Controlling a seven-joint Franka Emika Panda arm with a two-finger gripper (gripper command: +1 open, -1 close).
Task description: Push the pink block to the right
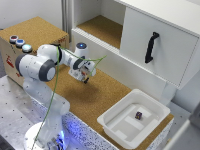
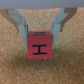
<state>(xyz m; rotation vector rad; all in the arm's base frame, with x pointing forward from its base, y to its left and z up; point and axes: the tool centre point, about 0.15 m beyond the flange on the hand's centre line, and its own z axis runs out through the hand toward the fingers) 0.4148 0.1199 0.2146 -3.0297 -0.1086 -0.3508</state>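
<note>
The gripper point(image 2: 41, 24) hangs low over the cork surface point(image 1: 100, 97), fingers point(image 2: 20, 21) part closed on the pink block point(image 2: 39, 45), which is held just above the cork between them, bearing a black H. The block is clasped and lifted. Toward the exterior view's right, a white tray point(image 1: 112, 125) holds a dark purple cube point(image 1: 138, 115). Behind stands a white cabinet point(image 1: 150, 35) with a black handle point(image 1: 151, 47).

Even, bright lighting; both views soft and blurry.
</note>
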